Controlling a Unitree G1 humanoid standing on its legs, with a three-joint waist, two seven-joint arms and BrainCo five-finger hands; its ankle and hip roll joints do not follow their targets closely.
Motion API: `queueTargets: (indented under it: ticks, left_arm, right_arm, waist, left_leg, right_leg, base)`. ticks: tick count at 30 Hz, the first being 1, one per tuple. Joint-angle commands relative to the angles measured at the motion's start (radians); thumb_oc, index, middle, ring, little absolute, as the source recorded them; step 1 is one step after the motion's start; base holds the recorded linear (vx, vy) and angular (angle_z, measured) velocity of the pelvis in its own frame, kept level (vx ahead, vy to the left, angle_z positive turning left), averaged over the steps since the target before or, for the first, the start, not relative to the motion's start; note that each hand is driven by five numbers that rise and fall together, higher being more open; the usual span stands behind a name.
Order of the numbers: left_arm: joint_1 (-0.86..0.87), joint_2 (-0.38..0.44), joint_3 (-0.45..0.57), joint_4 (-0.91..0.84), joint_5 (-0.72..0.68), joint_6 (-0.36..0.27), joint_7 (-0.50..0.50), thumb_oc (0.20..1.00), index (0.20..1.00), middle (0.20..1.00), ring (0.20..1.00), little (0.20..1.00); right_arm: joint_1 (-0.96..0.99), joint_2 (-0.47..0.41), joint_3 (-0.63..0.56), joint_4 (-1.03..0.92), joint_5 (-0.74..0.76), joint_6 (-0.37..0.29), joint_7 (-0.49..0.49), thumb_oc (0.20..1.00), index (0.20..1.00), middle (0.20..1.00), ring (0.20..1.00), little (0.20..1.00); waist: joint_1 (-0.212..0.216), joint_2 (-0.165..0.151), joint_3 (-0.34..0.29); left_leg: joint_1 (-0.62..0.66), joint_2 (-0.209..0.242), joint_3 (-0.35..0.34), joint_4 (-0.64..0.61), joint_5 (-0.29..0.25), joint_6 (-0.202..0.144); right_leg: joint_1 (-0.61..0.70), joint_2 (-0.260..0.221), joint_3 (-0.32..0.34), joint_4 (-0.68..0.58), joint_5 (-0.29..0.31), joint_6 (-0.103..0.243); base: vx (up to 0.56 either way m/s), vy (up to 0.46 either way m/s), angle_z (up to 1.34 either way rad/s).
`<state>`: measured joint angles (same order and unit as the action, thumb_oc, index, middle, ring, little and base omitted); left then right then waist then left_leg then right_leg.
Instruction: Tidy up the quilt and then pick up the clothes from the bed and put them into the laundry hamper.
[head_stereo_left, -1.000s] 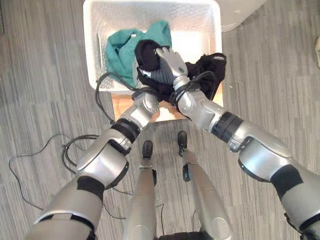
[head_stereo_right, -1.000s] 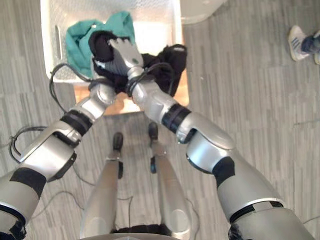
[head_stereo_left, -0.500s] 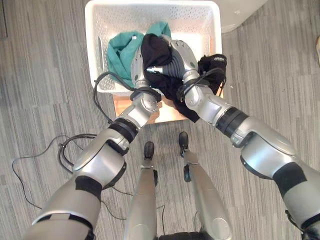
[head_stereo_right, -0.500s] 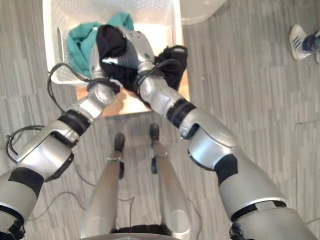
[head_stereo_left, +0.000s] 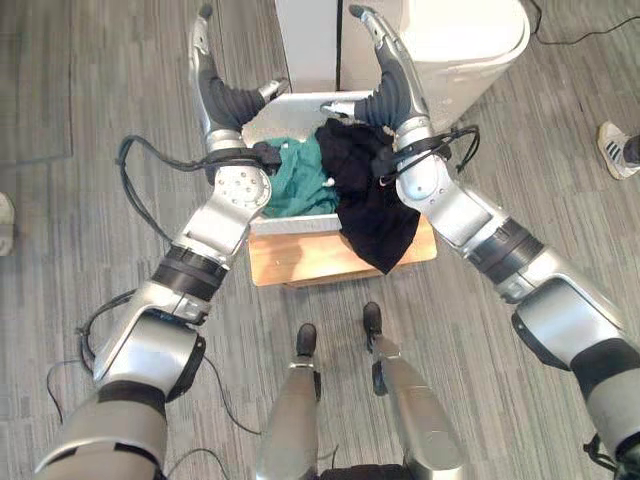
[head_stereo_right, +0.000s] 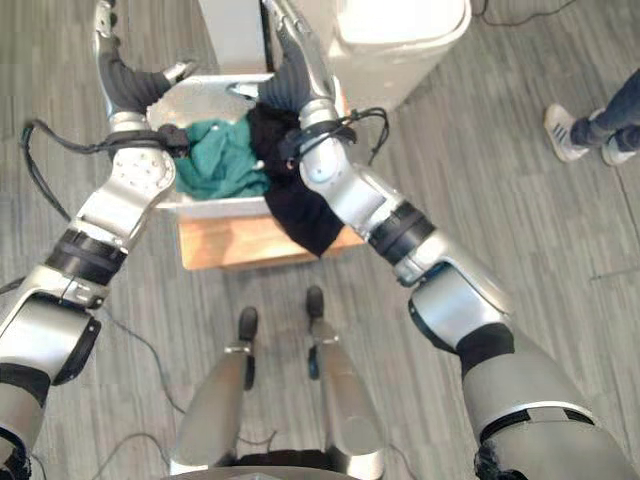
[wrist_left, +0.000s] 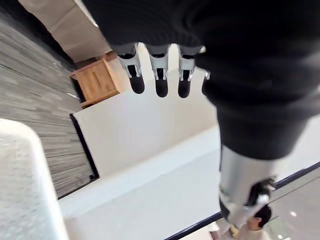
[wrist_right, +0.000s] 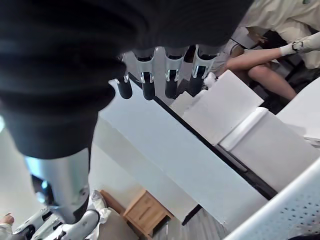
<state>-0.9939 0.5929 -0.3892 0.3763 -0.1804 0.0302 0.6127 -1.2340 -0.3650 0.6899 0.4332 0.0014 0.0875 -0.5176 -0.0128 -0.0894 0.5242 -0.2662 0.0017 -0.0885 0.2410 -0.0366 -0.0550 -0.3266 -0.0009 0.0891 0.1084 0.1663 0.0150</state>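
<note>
1. Laundry hamper (head_stereo_left: 300, 222): white, perforated, sitting on a low wooden stand (head_stereo_left: 300, 262) on the grey floor, just near of a white cabinet (head_stereo_left: 455, 40).
2. Green garment (head_stereo_left: 298, 178): lying inside the hamper, toward its left side.
3. Black garment (head_stereo_left: 368, 195): lying partly in the hamper on the right, draping over the near rim and hanging down onto the stand.
4. Left hand (head_stereo_left: 215, 85): hanging raised above the hamper's far left corner, fingers straight and spread from the thumb, gripping nothing.
5. Right hand (head_stereo_left: 390, 75): hanging raised above the hamper's far right corner, fingers straight, thumb apart, gripping nothing, not touching the black garment.
6. Person's shoe (head_stereo_left: 612, 140): standing on the floor at the far right.
</note>
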Motion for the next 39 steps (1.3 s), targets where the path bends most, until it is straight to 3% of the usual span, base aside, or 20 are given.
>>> queueTargets:
  ticks: [1, 4, 9, 10, 12, 13, 15, 16, 17, 19, 21, 22, 26, 27, 30, 31, 35, 36, 39]
  left_arm:
    - [0.090, 0.016, 0.092, -0.127, 0.055, -0.006, -0.007, 1.000, 1.000, 1.000, 1.000, 1.000]
    - [0.225, 0.008, 0.156, -0.203, 0.051, 0.006, 0.018, 1.000, 1.000, 1.000, 1.000, 1.000]
    - [0.615, -0.080, 0.322, -0.324, 0.030, -0.031, 0.194, 1.000, 1.000, 1.000, 1.000, 1.000]
    - [0.817, -0.130, 0.413, -0.311, -0.012, -0.099, 0.223, 1.000, 1.000, 1.000, 1.000, 1.000]
    - [0.892, -0.151, 0.453, -0.288, -0.024, -0.130, 0.229, 1.000, 1.000, 1.000, 1.000, 1.000]
    - [0.984, -0.179, 0.504, -0.237, -0.056, -0.186, 0.242, 1.000, 1.000, 1.000, 1.000, 1.000]
    - [1.101, -0.244, 0.584, -0.115, -0.125, -0.301, 0.202, 1.000, 1.000, 1.000, 1.000, 1.000]
    - [1.172, -0.287, 0.643, 0.017, -0.192, -0.373, 0.136, 1.000, 1.000, 1.000, 1.000, 1.000]
    - [1.203, -0.304, 0.653, 0.111, -0.206, -0.402, 0.098, 1.000, 1.000, 1.000, 1.000, 1.000]
    - [1.220, -0.317, 0.619, 0.266, -0.239, -0.435, 0.005, 1.000, 1.000, 1.000, 1.000, 1.000]
    - [1.214, -0.319, 0.585, 0.321, -0.202, -0.429, -0.031, 1.000, 1.000, 1.000, 1.000, 1.000]
    - [1.190, -0.311, 0.494, 0.386, -0.238, -0.422, -0.083, 1.000, 1.000, 1.000, 1.000, 1.000]
    - [1.145, -0.323, 0.342, 0.474, -0.240, -0.387, -0.171, 1.000, 1.000, 1.000, 1.000, 1.000]
    - [1.134, -0.330, 0.290, 0.497, -0.220, -0.353, -0.242, 1.000, 1.000, 1.000, 1.000, 1.000]
    - [1.119, -0.340, 0.213, 0.550, -0.180, -0.335, -0.311, 1.000, 1.000, 1.000, 1.000, 1.000]
    - [1.111, -0.347, 0.183, 0.594, -0.148, -0.329, -0.340, 1.000, 1.000, 1.000, 1.000, 1.000]
    - [1.086, -0.367, 0.154, 0.660, -0.113, -0.296, -0.372, 1.000, 1.000, 1.000, 1.000, 1.000]
    - [1.056, -0.371, 0.130, 0.691, -0.106, -0.239, -0.405, 1.000, 1.000, 1.000, 1.000, 1.000]
    - [1.029, -0.373, 0.109, 0.729, -0.091, -0.218, -0.384, 1.000, 1.000, 1.000, 1.000, 1.000]
  right_arm:
    - [0.070, -0.059, -0.107, -0.160, -0.040, 0.031, 0.048, 1.000, 1.000, 1.000, 1.000, 1.000]
    - [0.180, -0.074, -0.159, -0.245, -0.081, 0.073, 0.068, 1.000, 1.000, 1.000, 1.000, 1.000]
    - [0.525, -0.140, -0.326, -0.404, -0.135, 0.104, 0.071, 1.000, 1.000, 1.000, 1.000, 1.000]
    - [0.746, -0.174, -0.448, -0.448, -0.123, 0.060, 0.082, 1.000, 1.000, 1.000, 1.000, 1.000]
    - [0.835, -0.180, -0.500, -0.449, -0.141, 0.035, 0.083, 1.000, 1.000, 1.000, 1.000, 1.000]
    - [0.956, -0.180, -0.567, -0.445, -0.120, 0.013, 0.073, 1.000, 1.000, 1.000, 1.000, 1.000]
    - [1.126, -0.144, -0.656, -0.394, -0.137, -0.029, 0.064, 1.000, 1.000, 1.000, 1.000, 1.000]
    - [1.243, -0.088, -0.697, -0.324, -0.086, -0.057, 0.060, 1.000, 1.000, 1.000, 1.000, 1.000]
    - [1.300, -0.055, -0.700, -0.259, -0.125, -0.088, 0.040, 1.000, 1.000, 1.000, 1.000, 1.000]
    - [1.350, -0.026, -0.668, -0.138, -0.058, -0.127, 0.030, 1.000, 1.000, 1.000, 1.000, 1.000]
    - [1.347, -0.023, -0.636, -0.063, -0.059, -0.127, 0.050, 1.000, 1.000, 1.000, 1.000, 1.000]
    - [1.317, -0.012, -0.574, 0.068, -0.011, -0.131, 0.051, 1.000, 1.000, 1.000, 1.000, 1.000]
    - [1.241, 0.021, -0.498, 0.389, 0.082, -0.193, 0.086, 1.000, 1.000, 1.000, 1.000, 1.000]
    - [1.207, 0.033, -0.479, 0.485, 0.132, -0.178, 0.118, 1.000, 1.000, 1.000, 1.000, 1.000]
    - [1.165, 0.057, -0.461, 0.636, 0.222, -0.165, 0.157, 1.000, 1.000, 1.000, 1.000, 1.000]
    - [1.149, 0.067, -0.458, 0.685, 0.247, -0.115, 0.184, 1.000, 1.000, 1.000, 1.000, 1.000]
    - [1.142, 0.099, -0.439, 0.760, 0.238, -0.067, 0.225, 1.000, 1.000, 1.000, 1.000, 1.000]
    - [1.136, 0.113, -0.412, 0.778, 0.197, -0.057, 0.258, 1.000, 1.000, 1.000, 1.000, 1.000]
    - [1.126, 0.118, -0.385, 0.786, 0.164, -0.070, 0.277, 1.000, 1.000, 1.000, 1.000, 1.000]
  waist:
    - [0.021, 0.034, -0.074]
    - [0.022, 0.033, -0.111]
    - [0.010, 0.029, -0.182]
    - [0.004, 0.029, -0.224]
    - [0.002, 0.028, -0.240]
    - [-0.003, 0.027, -0.263]
    - [-0.017, 0.027, -0.293]
    - [-0.039, 0.032, -0.311]
    - [-0.053, 0.034, -0.317]
    - [-0.077, 0.041, -0.322]
    - [-0.082, 0.043, -0.323]
    - [-0.081, 0.043, -0.322]
    - [-0.058, 0.046, -0.323]
    - [-0.043, 0.049, -0.324]
    - [-0.022, 0.055, -0.325]
    - [-0.016, 0.059, -0.325]
    - [-0.014, 0.064, -0.334]
    - [-0.015, 0.063, -0.343]
    - [-0.019, 0.061, -0.351]
  left_leg:
    - [0.071, 0.013, -0.016, -0.096, 0.030, 0.022]
    - [0.118, 0.005, -0.017, -0.132, 0.025, 0.026]
    - [0.178, 0.004, -0.012, -0.177, 0.024, 0.033]
    - [0.211, 0.011, -0.005, -0.197, 0.023, 0.035]
    - [0.224, 0.014, 0.001, -0.203, 0.022, 0.037]
    - [0.241, 0.018, 0.010, -0.214, 0.021, 0.038]
    - [0.263, 0.026, 0.027, -0.230, 0.021, 0.038]
    - [0.293, 0.027, 0.038, -0.261, 0.019, 0.044]
    - [0.305, 0.027, 0.050, -0.269, 0.019, 0.046]
    - [0.321, 0.020, 0.066, -0.279, 0.019, 0.051]
    - [0.329, 0.018, 0.075, -0.282, 0.016, 0.055]
    - [0.332, 0.012, 0.085, -0.278, 0.007, 0.060]
    - [0.332, 0.003, 0.092, -0.267, -0.005, 0.067]
    - [0.328, -0.001, 0.093, -0.259, -0.009, 0.068]
    - [0.319, -0.003, 0.089, -0.244, -0.012, 0.068]
    - [0.318, -0.003, 0.086, -0.238, -0.011, 0.067]
    - [0.318, -0.002, 0.083, -0.235, -0.009, 0.064]
    - [0.315, 0.001, 0.082, -0.232, -0.008, 0.062]
    - [0.316, 0.004, 0.081, -0.235, -0.004, 0.060]
  right_leg:
    - [0.132, -0.035, -0.005, 0.017, -0.130, 0.046]
    - [0.181, -0.033, 0.007, -0.016, -0.132, 0.050]
    - [0.233, -0.027, 0.034, -0.045, -0.129, 0.059]
    - [0.263, -0.026, 0.039, -0.059, -0.129, 0.064]
    - [0.274, -0.027, 0.041, -0.064, -0.129, 0.066]
    - [0.286, -0.027, 0.043, -0.070, -0.129, 0.069]
    - [0.300, -0.027, 0.047, -0.077, -0.128, 0.074]
    - [0.317, -0.022, 0.055, -0.087, -0.132, 0.079]
    - [0.321, -0.020, 0.061, -0.090, -0.129, 0.083]
    - [0.322, -0.016, 0.071, -0.093, -0.119, 0.088]
    - [0.324, -0.015, 0.073, -0.098, -0.113, 0.089]
    - [0.326, -0.019, 0.070, -0.105, -0.105, 0.091]
    - [0.332, -0.021, 0.054, -0.114, -0.102, 0.089]
    - [0.333, -0.022, 0.044, -0.116, -0.101, 0.088]
    - [0.332, -0.020, 0.024, -0.116, -0.101, 0.082]
    - [0.332, -0.016, 0.012, -0.114, -0.101, 0.076]
    - [0.333, -0.012, -0.001, -0.110, -0.106, 0.069]
    - [0.331, -0.012, -0.007, -0.107, -0.110, 0.067]
    - [0.329, -0.010, -0.006, -0.105, -0.112, 0.067]
  base:
    - [0.05, 0.051, -0.12]
    - [0.07, 0.036, -0.21]
    - [0.02, 0.022, -0.21]
    - [0.09, 0.016, -0.34]
    - [0.06, -0.009, -0.22]
    - [0.03, -0.028, -0.13]
    - [0.00, -0.025, -0.05]
    - [-0.05, -0.012, -0.08]
    - [-0.08, -0.009, -0.17]
    - [-0.12, 0.006, -0.17]
    - [-0.11, 0.003, -0.11]
    - [-0.11, -0.022, -0.19]
    - [-0.10, -0.049, -0.12]
    - [-0.07, -0.049, 0.11]
    - [-0.08, -0.061, -0.01]
    - [-0.05, -0.028, -0.17]
    - [-0.03, -0.017, 0.10]
    - [-0.02, -0.021, 0.06]
    - [0.00, -0.023, -0.06]
